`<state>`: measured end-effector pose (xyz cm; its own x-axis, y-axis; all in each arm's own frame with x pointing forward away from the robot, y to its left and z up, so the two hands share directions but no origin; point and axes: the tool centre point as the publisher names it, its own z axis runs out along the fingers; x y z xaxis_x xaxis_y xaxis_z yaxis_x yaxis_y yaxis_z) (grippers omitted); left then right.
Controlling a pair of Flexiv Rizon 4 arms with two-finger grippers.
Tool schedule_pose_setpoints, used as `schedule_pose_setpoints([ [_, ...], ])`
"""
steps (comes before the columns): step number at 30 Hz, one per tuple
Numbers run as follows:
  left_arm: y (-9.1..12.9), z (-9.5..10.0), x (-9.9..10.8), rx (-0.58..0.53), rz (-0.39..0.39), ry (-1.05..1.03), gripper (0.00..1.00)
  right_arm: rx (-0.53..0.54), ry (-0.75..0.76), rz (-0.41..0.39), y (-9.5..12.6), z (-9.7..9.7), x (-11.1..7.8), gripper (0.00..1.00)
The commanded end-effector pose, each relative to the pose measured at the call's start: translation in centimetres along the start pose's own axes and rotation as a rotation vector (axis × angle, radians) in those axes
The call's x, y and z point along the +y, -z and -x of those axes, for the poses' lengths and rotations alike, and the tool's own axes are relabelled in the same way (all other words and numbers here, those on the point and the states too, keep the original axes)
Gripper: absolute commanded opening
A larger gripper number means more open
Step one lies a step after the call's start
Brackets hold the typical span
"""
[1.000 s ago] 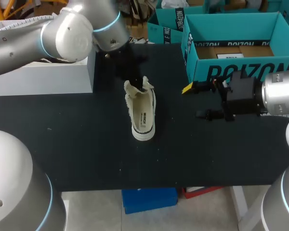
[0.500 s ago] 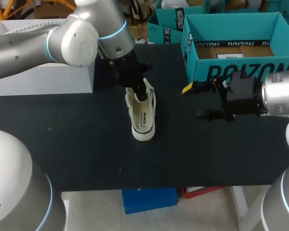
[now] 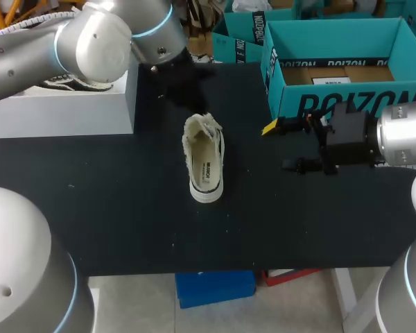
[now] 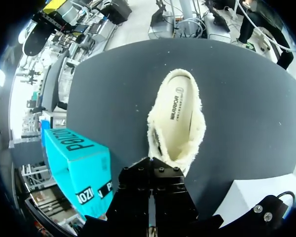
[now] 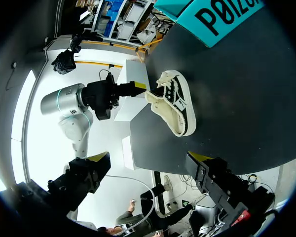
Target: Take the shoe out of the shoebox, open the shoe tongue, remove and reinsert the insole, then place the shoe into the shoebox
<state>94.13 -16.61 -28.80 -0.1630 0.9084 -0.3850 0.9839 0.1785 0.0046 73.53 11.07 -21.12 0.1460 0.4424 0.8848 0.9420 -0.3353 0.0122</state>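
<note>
Shoe (image 3: pixel 205 161): cream sneaker, standing on its sole mid-table (image 3: pixel 125 208), outside the teal shoebox (image 3: pixel 347 104). Left gripper (image 3: pixel 196 98) is just off one end, fingers together. Right gripper (image 3: pixel 281 146) is well aside, fingers apart and empty.

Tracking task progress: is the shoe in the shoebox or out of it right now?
Out. The shoe stands upright on the black table, apart from the open teal shoebox.
</note>
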Motion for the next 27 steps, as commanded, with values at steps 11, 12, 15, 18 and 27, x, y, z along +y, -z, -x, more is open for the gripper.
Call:
schedule_pose_setpoints([
  [11, 1.6, -6.9, -1.0, 0.055, 0.027, 0.08, 0.0, 0.0, 0.0, 0.0, -0.1, 0.0, 0.0, 1.0],
  [12, 1.5, -7.2, -1.0, 0.06, 0.026, 0.088, 0.0, 0.0, 0.0, 0.0, -0.1, 0.0, 0.0, 1.0],
  [15, 1.1, -8.0, -0.7, 0.064, 0.027, 0.107, 0.0, 0.0, 0.0, 0.0, -0.1, 0.0, 0.0, 1.0],
  [18, 0.8, -8.7, 0.1, 0.073, 0.036, 0.124, 0.0, 0.0, 0.0, 0.0, -0.1, 0.0, 0.0, 1.0],
  [27, -0.2, -8.4, 1.9, 0.043, 0.032, 0.162, 0.0, 0.0, 0.0, 0.0, -0.1, 0.0, 0.0, 1.0],
])
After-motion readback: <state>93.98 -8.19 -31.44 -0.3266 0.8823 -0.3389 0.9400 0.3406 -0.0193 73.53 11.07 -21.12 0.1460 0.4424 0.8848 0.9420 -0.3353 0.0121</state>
